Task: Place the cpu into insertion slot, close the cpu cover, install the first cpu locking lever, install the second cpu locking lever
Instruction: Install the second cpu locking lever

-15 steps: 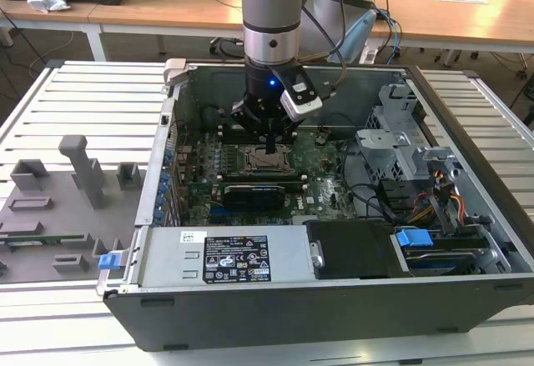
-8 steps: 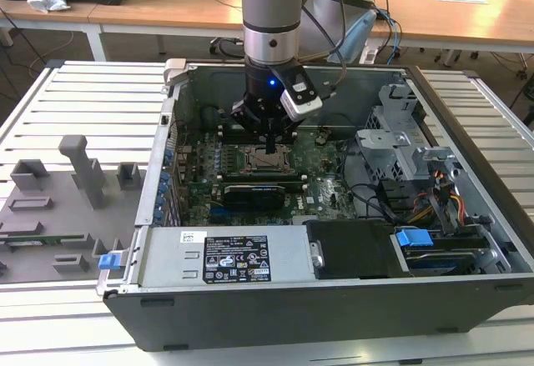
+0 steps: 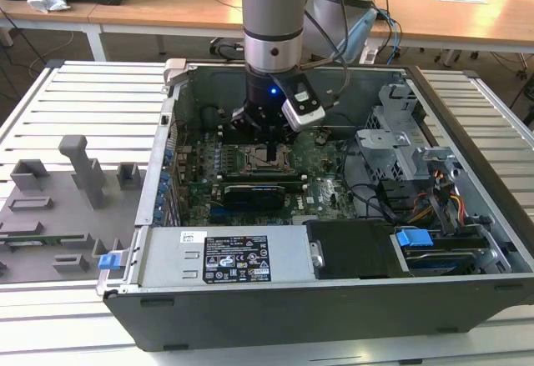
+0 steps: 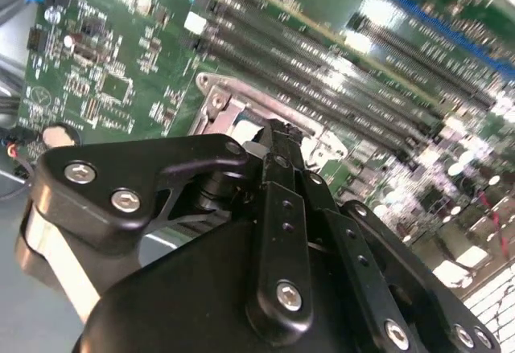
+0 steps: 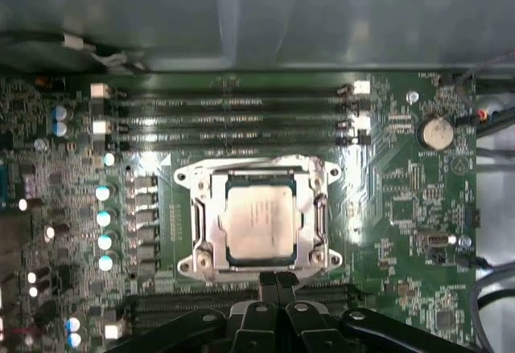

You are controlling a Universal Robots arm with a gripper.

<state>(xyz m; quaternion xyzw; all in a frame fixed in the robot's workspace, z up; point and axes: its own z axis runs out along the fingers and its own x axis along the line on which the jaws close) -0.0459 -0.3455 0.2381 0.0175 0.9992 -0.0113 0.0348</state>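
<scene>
The cpu (image 5: 257,220), a pale square chip, lies in the insertion slot (image 5: 195,208) on the green board. The silvery cpu cover (image 5: 211,178) lies flat over the slot and frames the chip in its window. My gripper (image 5: 277,279) is shut, its black fingertips pressed together with nothing between them, right at the slot's edge nearest the long black card. In the exterior view the gripper (image 3: 272,144) hangs straight down over the insertion slot (image 3: 260,160) inside the open computer case. In the second wrist view the fingertips (image 4: 278,134) meet just above the middle of one edge of the cover (image 4: 219,100).
Memory slots (image 5: 229,116) run along the far side of the socket. A long black card (image 3: 257,191) lies just in front of it. The case walls (image 3: 158,174), drive cage (image 3: 400,145) and cables (image 3: 434,195) hem in the board. Grey fixtures (image 3: 79,170) stand outside on the exterior view's left.
</scene>
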